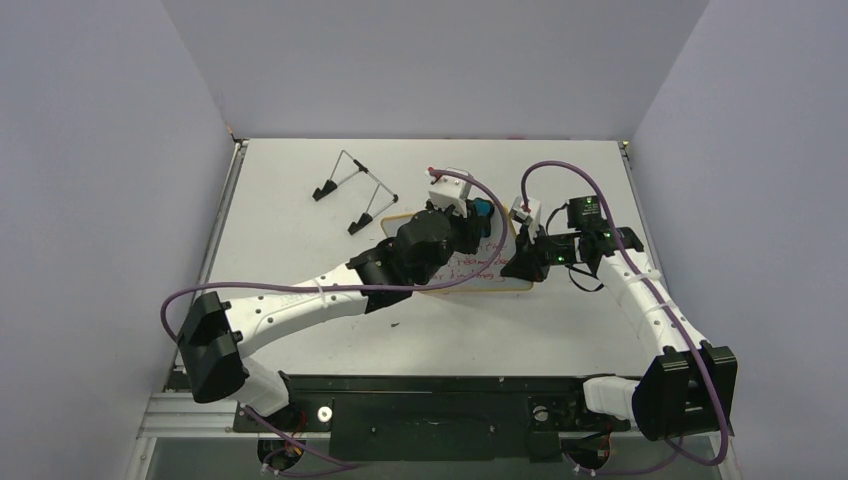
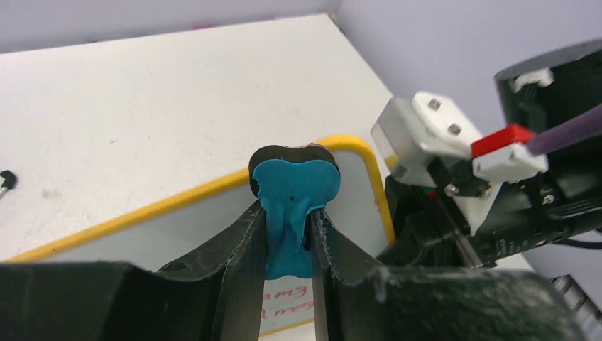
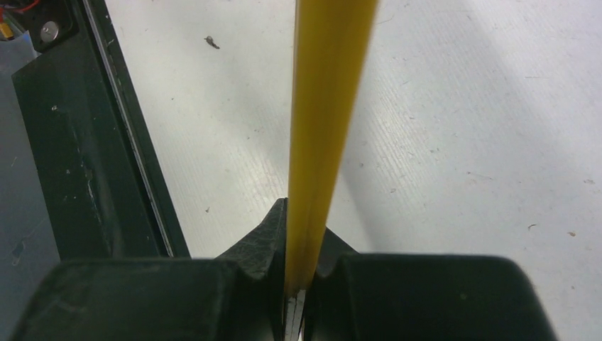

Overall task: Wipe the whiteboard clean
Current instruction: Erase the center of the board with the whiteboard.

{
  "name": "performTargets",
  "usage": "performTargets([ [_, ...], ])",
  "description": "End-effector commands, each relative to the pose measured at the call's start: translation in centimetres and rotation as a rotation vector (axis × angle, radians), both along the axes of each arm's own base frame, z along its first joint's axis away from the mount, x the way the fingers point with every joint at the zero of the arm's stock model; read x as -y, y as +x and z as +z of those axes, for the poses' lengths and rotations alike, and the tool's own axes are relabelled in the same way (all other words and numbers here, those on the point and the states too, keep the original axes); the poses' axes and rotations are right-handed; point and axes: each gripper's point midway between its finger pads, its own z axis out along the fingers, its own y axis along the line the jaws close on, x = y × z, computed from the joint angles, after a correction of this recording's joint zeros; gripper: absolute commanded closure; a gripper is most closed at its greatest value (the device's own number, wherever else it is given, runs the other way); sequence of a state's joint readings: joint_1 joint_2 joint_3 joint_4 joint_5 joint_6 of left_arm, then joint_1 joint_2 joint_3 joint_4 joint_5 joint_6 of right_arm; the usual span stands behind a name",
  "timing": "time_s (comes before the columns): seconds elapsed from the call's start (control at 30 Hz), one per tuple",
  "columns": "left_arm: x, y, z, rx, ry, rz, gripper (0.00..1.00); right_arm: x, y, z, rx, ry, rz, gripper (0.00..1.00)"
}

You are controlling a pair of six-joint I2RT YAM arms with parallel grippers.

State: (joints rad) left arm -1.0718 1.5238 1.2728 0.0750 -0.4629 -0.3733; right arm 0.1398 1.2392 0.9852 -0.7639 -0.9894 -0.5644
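Both arms are meeting at the whiteboard

At the middle of the white table (image 1: 300,230), the red-scribbled whiteboard (image 1: 490,270) is being pinched by its yellow right rim in the right gripper (image 3: 298,238), fingers nearly closed. The left gripper (image 2: 287,224) is clamping a blue eraser (image 2: 294,185) over its far corner.

Wire stand (image 1: 370,176) with black feet sits far left on the white table (image 1: 290,240). Blue eraser (image 1: 483,210) is in the left gripper, tiny dark speck (image 1: 397,323) nearer in, black rail (image 1: 430,385) along the near edge.
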Motion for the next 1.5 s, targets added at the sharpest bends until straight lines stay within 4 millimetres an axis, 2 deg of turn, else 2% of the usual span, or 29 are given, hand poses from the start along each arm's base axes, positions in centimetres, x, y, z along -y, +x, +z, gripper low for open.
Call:
performTargets([
  [0.0,-1.3,0.5,6.7,0.089,-0.260,0.044,1.00,-1.4,-1.4,1.7,0.046,0.064,0.096,1.00],
  [0.13,1.0,-0.8,4.6,0.021,-0.237,-0.075,1.00,-1.3,-1.4,1.8,0.048,0.064,0.094,1.00],
  [0.33,3.1,-3.0,0.3,-0.096,-0.191,-0.199,1.00,-1.4,-1.4,1.8,0.047,0.066,0.096,1.00],
  [0.47,4.8,-4.9,-1.0,-0.139,-0.186,-0.294,1.00,-1.4,-1.5,1.8,0.047,0.066,0.096,1.00],
  [0.63,6.0,-6.4,-2.4,-0.206,-0.198,-0.376,1.00,-1.4,-1.5,1.9,0.050,0.067,0.095,1.00],
  [0.77,6.2,-6.6,-3.5,-0.234,-0.186,-0.412,1.00,-1.4,-1.5,1.9,0.048,0.069,0.097,1.00],
  [0.87,5.6,-5.7,-3.1,-0.218,-0.187,-0.398,1.00,-1.4,-1.5,2.0,0.051,0.069,0.098,1.00],
  [0.93,5.0,-5.1,-2.2,-0.196,-0.203,-0.395,1.00,-1.4,-1.5,2.0,0.052,0.070,0.097,1.00],
  [1.1,3.1,-3.4,2.4,-0.111,-0.291,-0.386,1.00,-1.4,-1.6,2.0,0.052,0.070,0.098,1.00],
  [1.17,1.7,-2.1,3.2,-0.082,-0.276,-0.295,1.00,-1.4,-1.6,2.0,0.052,0.070,0.099,1.00],
  [1.3,-1.5,0.6,2.6,-0.055,-0.203,-0.058,1.00,-1.4,-1.6,2.0,0.053,0.070,0.098,1.00],
  [1.4,-3.1,1.4,1.7,-0.024,-0.174,0.113,1.00,-1.4,-1.6,2.0,0.052,0.070,0.097,1.00],
  [1.47,-2.8,0.8,0.7,-0.013,-0.157,0.141,1.00,-1.4,-1.5,1.9,0.049,0.070,0.098,1.00],
])
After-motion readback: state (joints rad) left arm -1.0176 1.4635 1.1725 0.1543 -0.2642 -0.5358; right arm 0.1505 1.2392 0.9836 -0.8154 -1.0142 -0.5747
